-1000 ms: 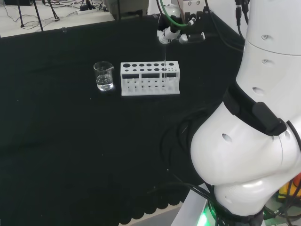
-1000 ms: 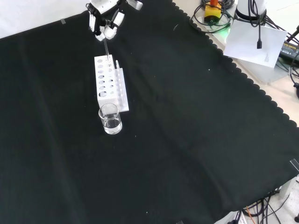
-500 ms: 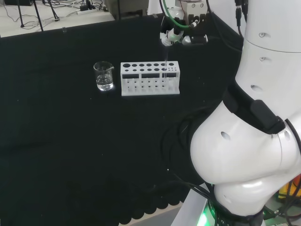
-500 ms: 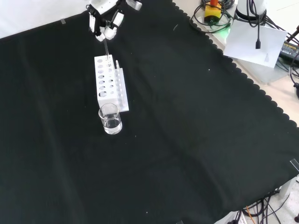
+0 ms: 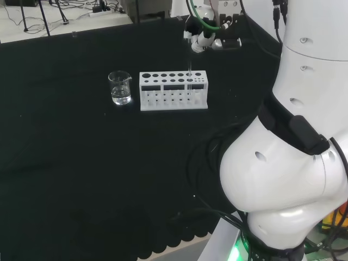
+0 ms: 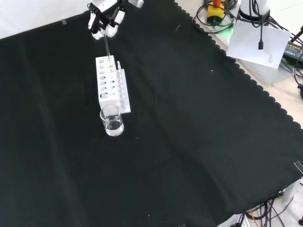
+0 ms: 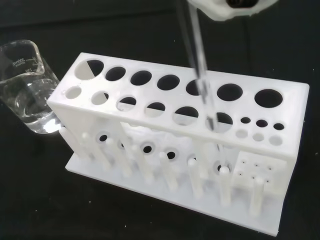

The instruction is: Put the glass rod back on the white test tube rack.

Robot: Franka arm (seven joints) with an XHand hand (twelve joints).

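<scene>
Rod [image 7: 200, 75] in rack [image 7: 165, 125] hole.

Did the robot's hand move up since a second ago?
No. In the head view the black and white hand now sits about as high above the white test tube rack as before, with the thin glass rod standing in the rack.

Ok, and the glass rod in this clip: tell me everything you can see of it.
The glass rod is a thin, straight, clear stick, nearly upright. Its top is pinched in the hand, above the end of the white test tube rack farthest from the beaker. In the wrist view its lower part passes down through one of the large holes in the rack's top plate. Whether the tip rests on the base cannot be told.
</scene>
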